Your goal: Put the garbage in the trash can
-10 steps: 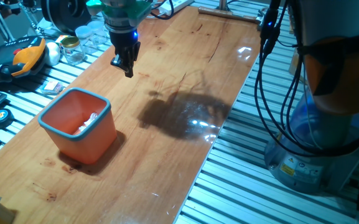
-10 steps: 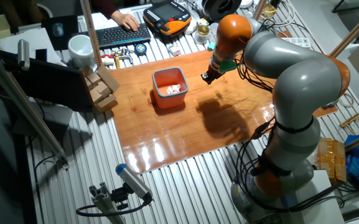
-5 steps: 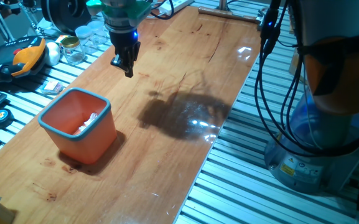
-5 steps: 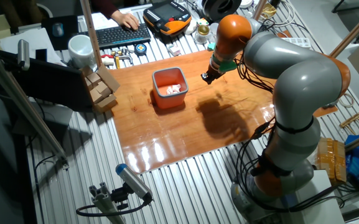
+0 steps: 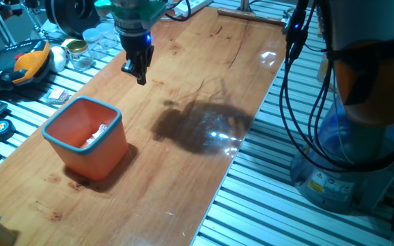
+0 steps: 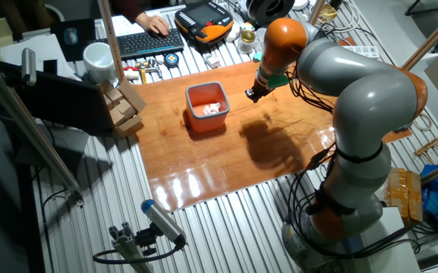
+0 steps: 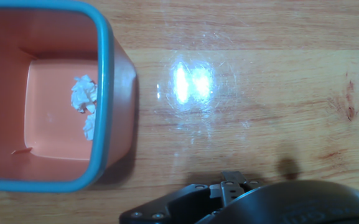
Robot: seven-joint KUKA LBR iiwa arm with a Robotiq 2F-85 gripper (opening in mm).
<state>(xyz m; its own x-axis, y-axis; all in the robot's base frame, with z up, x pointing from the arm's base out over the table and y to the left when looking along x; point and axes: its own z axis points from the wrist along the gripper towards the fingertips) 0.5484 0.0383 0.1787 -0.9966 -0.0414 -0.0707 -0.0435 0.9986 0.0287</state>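
I see the garbage [image 7: 84,93] lying inside the trash can [image 5: 87,137], white scraps on its floor against the wall nearest the end effector [image 5: 140,72], and the can stands upright on the desk [image 5: 203,82]. My end effector hangs above bare wood beside the can, apart from it, fingers pointing down and close together with nothing between them as far as I can tell, though the fingertips are too small to judge the gap exactly. Clear jars [image 5: 87,49] stand off the desk's far edge, and a keyboard [image 6: 149,43] lies further back.
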